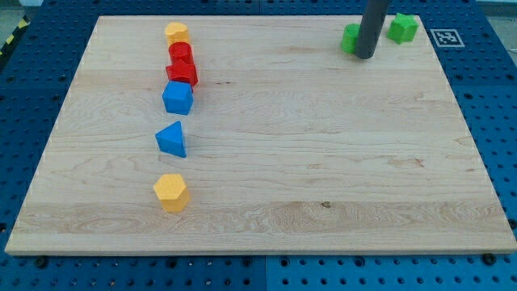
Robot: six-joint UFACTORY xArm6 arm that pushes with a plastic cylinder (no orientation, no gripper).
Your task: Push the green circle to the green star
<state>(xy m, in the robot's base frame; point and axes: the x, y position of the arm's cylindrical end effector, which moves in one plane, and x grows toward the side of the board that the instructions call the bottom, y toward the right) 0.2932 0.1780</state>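
Our tip at view's top right, touching green circle (partly hidden by rod); green star just right; we have no jaws.

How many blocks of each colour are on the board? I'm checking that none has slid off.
Yellow: 2, one at the column's top, one at its bottom
Red: 2
Blue: 2
Green: 2, one partly behind my tip, one to its right
Total: 8
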